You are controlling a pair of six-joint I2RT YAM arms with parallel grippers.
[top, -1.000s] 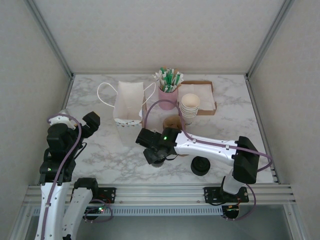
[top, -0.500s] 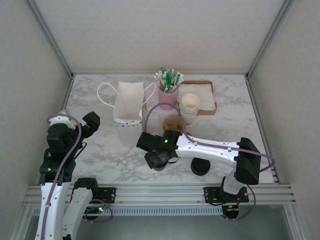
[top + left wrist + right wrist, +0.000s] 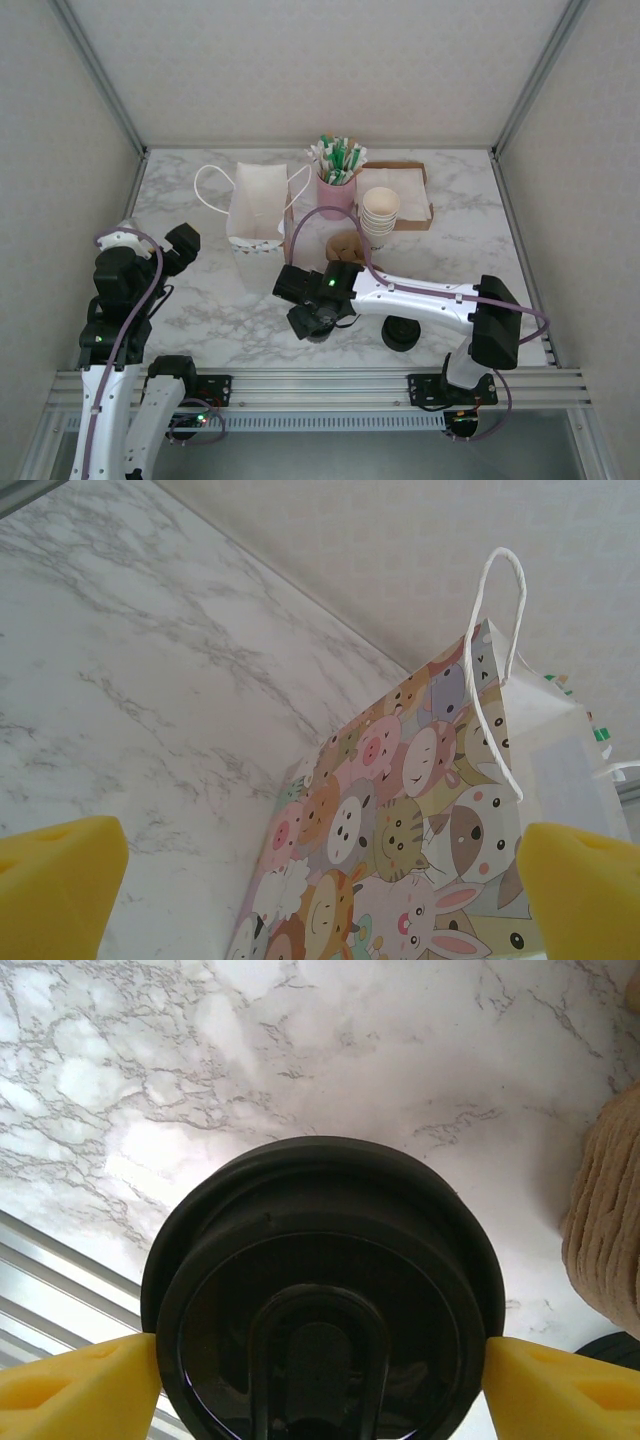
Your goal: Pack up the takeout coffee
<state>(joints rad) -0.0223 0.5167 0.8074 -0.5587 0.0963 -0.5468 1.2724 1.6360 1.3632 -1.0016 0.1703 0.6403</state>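
The takeout coffee [image 3: 320,1300] shows from above as a round black lid with a raised sip tab, standing on the marble table [image 3: 330,1050]. My right gripper [image 3: 320,1385] is open, one yellow fingertip [image 3: 80,1385] on each side of the lid's rim. From above, that gripper [image 3: 315,322] hovers over the cup, hiding most of it. The white paper bag [image 3: 257,205] stands open-topped at the back left; its cartoon-animal side [image 3: 400,820] faces my left gripper [image 3: 320,900], which is open with nothing between its fingers, held back at the left [image 3: 180,245].
A pink cup of stirrers [image 3: 337,190], a stack of lidless cups [image 3: 380,215] and a cardboard tray [image 3: 410,190] sit at the back. A brown ribbed sleeve [image 3: 345,245] lies behind the right gripper, loose black lids [image 3: 400,332] to its right.
The right wrist has shifted slightly toward the near side, and the brown sleeve shows more behind it. The left arm has not moved.
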